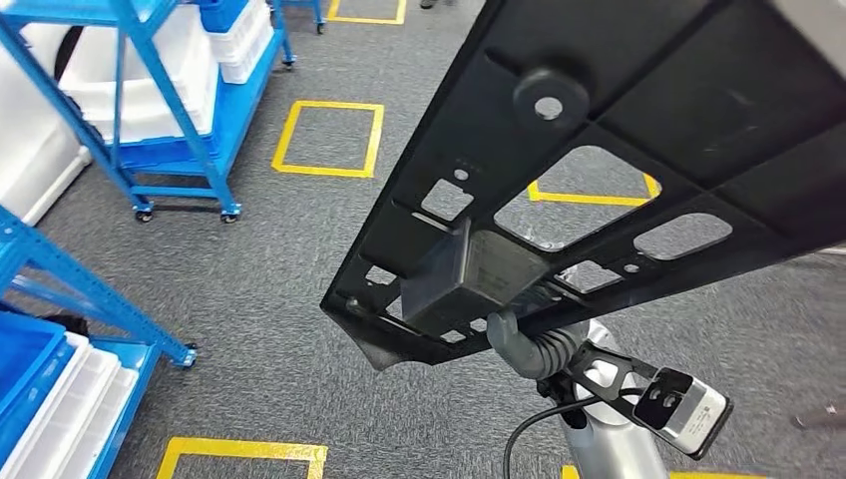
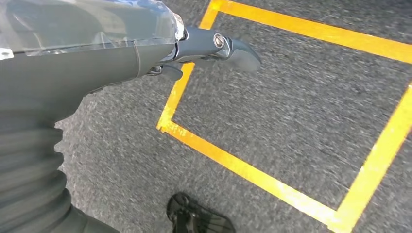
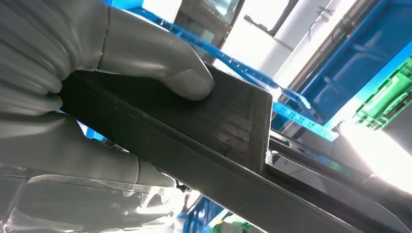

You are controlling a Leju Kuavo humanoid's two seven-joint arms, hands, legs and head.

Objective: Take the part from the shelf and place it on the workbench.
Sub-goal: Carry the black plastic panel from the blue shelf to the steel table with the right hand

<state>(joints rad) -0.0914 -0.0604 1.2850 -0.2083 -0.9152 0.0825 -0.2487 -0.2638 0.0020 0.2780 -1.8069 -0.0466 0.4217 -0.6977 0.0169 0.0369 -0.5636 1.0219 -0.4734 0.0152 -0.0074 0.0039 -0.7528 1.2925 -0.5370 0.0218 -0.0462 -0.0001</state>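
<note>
- Grey carpet floor (image 1: 269,289) with yellow squares; blue shelf (image 1: 175,110) far left.
- Your right hand (image 1: 534,344) grips the black part (image 1: 599,170), held up over the floor.
- Left hand (image 2: 214,48) hangs empty, fingers apart.
- Carry step: find the table, then set it down.

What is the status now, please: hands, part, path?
Right hand grips black part, carried above floor. Left hand hangs free, holds nothing. Blue shelf carts at left; no workbench visible yet.
</note>
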